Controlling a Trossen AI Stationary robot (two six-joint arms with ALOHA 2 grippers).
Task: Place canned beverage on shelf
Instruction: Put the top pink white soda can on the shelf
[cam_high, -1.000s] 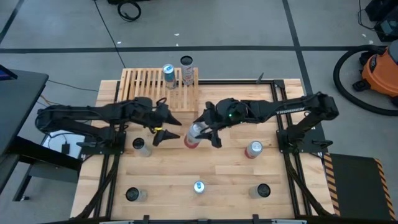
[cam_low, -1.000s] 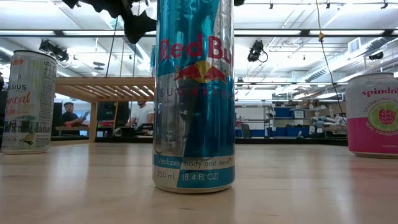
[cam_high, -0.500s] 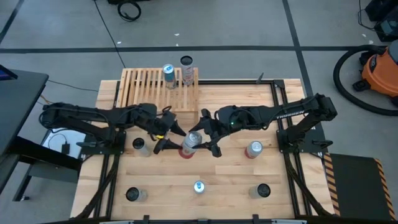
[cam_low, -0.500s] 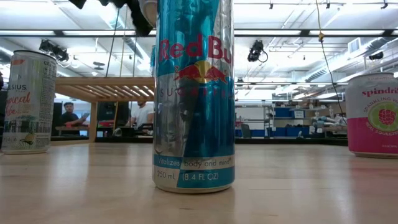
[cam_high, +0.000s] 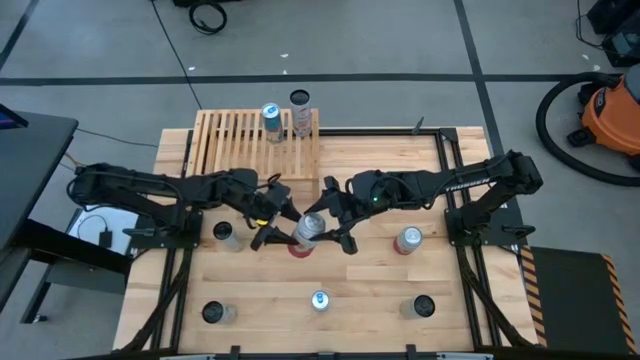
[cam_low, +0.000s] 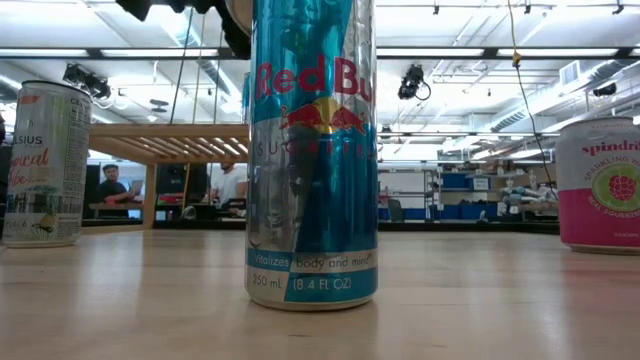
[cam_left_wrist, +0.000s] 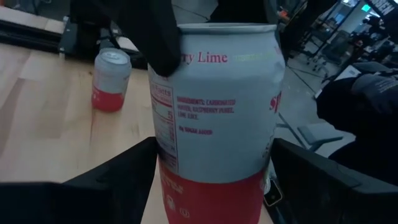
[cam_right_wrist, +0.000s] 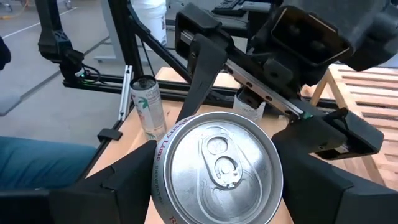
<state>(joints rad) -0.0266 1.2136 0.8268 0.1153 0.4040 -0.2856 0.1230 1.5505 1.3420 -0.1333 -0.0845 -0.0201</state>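
Observation:
A white-and-red beverage can (cam_high: 305, 233) is held in mid-air over the table's middle by my right gripper (cam_high: 328, 227), which is shut on it. My left gripper (cam_high: 277, 224) is open, and its fingers (cam_left_wrist: 118, 180) stand on either side of the can's lower half (cam_left_wrist: 211, 186). I cannot tell whether they touch it. The pale slatted shelf (cam_high: 240, 145) stands at the far left with two cans (cam_high: 270, 118) (cam_high: 300, 113) upright on its slats. My right gripper pinches the can's side wall just below the top rim (cam_right_wrist: 163, 163) between its two fingers (cam_right_wrist: 311, 174). One finger shows on the upper wall in the left wrist view (cam_left_wrist: 155, 37). The fingers come from the table's right. The can is lifted clear and slightly tilted.
Loose cans stand on the plank table: one near the left arm (cam_high: 228, 235), a red one on the right (cam_high: 408, 240), and three along the near edge (cam_high: 320, 300) (cam_high: 215, 312) (cam_high: 421, 307). A blue can (cam_low: 312, 150) fills the low view.
My right gripper has carried the can a little toward the table's near edge. My left gripper has moved toward the table's near edge, and its open fingers now stand on either side of the can's lower half.

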